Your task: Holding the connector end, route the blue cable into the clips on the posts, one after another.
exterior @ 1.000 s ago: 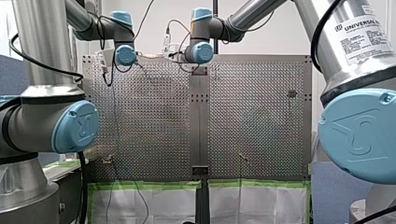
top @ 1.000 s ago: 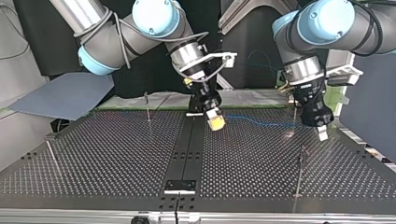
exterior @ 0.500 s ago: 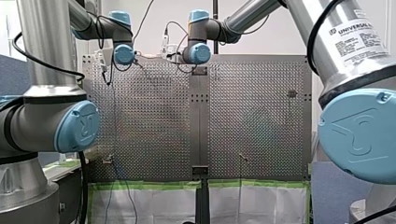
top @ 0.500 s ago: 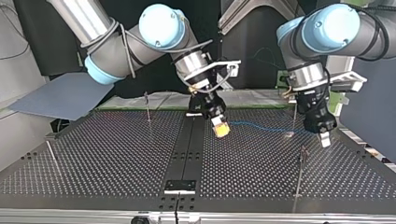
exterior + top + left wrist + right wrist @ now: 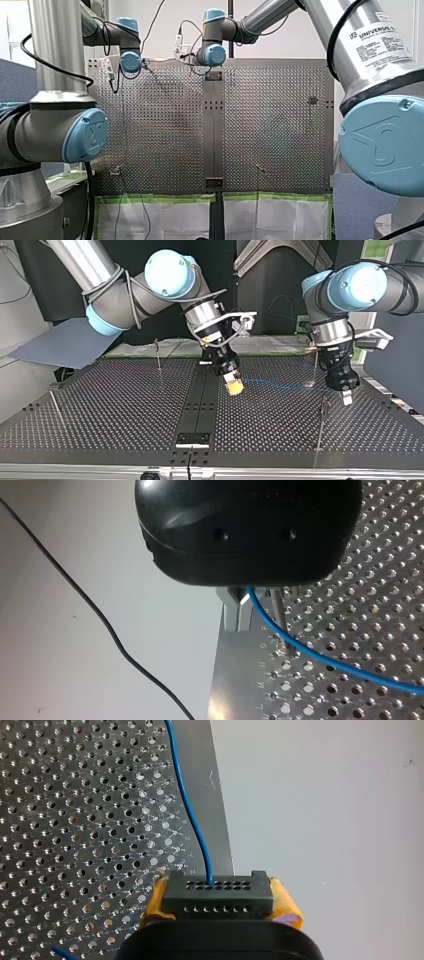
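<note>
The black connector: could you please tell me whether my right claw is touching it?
Touching. The right wrist view shows the black connector gripped between the right claw and its yellow pads, which press against both its sides with no gap.

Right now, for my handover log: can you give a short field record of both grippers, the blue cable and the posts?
right gripper: yellow pads shut on the black connector
blue cable: runs from the connector across the perforated table to my left gripper
left gripper: cable comes out from beneath it beside a thin post; grip unclear
near-edge post, top view's right: no cable visible on it
</note>
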### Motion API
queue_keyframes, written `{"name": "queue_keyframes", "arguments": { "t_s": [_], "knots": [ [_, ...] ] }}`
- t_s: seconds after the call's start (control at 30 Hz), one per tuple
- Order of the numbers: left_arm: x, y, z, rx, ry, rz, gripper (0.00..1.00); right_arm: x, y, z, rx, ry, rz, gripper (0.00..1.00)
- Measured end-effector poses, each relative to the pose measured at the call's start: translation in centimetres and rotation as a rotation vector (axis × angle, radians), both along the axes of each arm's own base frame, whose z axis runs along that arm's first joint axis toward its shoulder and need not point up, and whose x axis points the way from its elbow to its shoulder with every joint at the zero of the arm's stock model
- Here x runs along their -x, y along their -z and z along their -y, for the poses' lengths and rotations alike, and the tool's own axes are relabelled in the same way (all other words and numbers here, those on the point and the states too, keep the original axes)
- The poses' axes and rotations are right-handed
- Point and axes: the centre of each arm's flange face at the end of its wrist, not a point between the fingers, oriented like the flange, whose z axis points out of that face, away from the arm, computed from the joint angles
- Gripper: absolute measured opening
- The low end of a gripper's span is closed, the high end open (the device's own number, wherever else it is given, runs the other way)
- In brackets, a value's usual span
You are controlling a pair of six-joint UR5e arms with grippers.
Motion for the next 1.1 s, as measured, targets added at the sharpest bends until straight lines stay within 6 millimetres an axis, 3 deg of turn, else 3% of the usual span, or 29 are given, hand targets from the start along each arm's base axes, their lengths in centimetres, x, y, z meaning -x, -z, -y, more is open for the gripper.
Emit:
{"name": "queue_keyframes", "arguments": {
  "t_s": [0.53,0.8,1.1],
  "knots": [
    [-1.9,0.7,-1.3,0.010,0.023,-0.002,0.00,-0.9,2.2,0.3,-0.019,-0.009,-0.026,0.00],
    [-3.3,-0.4,-1.9,0.029,0.024,0.024,0.00,-0.9,2.3,1.0,-0.015,-0.010,-0.025,0.00],
    [-4.5,0.3,-2.7,0.041,0.028,0.010,0.00,-0.5,2.3,2.1,-0.013,-0.002,-0.025,0.00]
  ]
}}
